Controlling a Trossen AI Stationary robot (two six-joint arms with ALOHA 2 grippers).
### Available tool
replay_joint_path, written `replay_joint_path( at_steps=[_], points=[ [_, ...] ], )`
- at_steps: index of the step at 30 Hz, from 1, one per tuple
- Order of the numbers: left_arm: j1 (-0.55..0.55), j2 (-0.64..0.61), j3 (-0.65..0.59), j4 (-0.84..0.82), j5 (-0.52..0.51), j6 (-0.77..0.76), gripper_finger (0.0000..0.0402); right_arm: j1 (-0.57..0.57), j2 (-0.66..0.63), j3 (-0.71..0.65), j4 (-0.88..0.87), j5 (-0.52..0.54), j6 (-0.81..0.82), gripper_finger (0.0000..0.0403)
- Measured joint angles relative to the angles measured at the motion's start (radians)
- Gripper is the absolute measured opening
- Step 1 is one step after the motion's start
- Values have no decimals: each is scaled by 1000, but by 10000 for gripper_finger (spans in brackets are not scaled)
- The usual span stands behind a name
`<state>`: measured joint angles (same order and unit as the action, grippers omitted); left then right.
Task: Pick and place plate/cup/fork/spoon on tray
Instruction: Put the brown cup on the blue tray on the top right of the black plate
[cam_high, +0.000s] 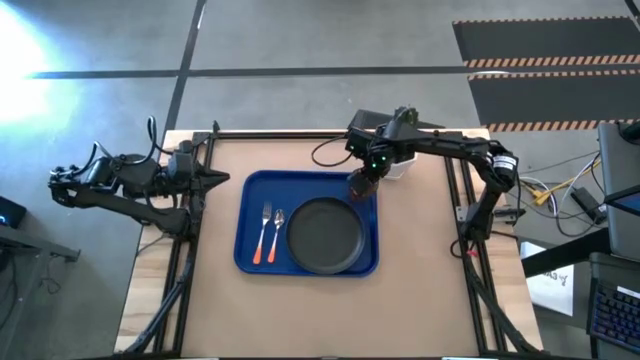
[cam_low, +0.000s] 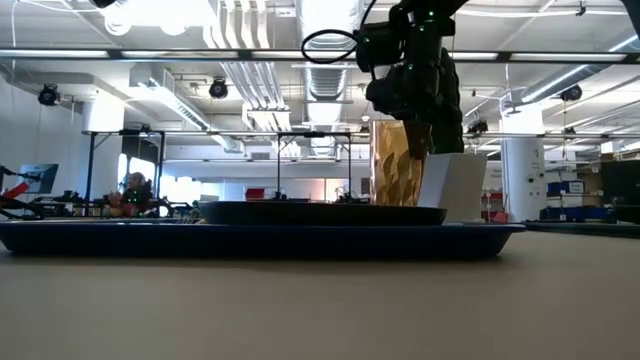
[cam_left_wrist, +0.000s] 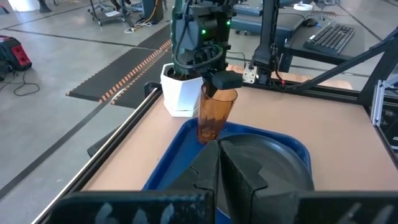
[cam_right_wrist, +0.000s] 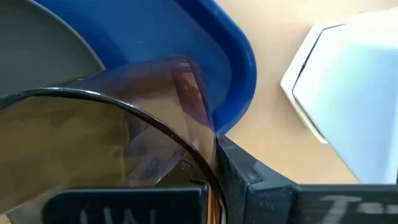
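The blue tray (cam_high: 248, 215) lies mid-table. On it are the black plate (cam_high: 325, 237), the fork (cam_high: 265, 235) and the spoon (cam_high: 277, 232). My right gripper (cam_high: 372, 165) is shut on the amber cup (cam_high: 360, 185) over the tray's far right corner; the cup also shows in the left wrist view (cam_left_wrist: 214, 115) and the low view (cam_low: 397, 165). My left gripper (cam_left_wrist: 219, 168) is shut and empty at the table's left edge, pointing toward the tray. My right gripper holds the cup by its rim wall (cam_right_wrist: 208, 140) on the side toward the white pot, coming from above. One finger (cam_right_wrist: 249, 177) is outside the wall; the other seems to be inside. The cup stands nearly upright, its base (cam_left_wrist: 208, 137) at the tray's far rim; whether it rests there I cannot tell.
A white faceted pot (cam_high: 400, 165) stands just beyond the tray's far right corner, close beside the cup and my right gripper. Bare table lies to the tray's right and near side. Black frame rails run along the table's edges.
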<state>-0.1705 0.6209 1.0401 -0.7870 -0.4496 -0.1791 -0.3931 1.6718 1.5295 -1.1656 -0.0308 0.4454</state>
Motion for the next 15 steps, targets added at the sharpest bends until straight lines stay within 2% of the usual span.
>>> replay_joint_path(
  at_steps=[8,15],
  points=[
    [0,0,0,0,0,0,0,0,0,0,1,5,0,16],
    [0,0,0,0,0,0,0,0,0,3,2,5,0,53]
  ],
)
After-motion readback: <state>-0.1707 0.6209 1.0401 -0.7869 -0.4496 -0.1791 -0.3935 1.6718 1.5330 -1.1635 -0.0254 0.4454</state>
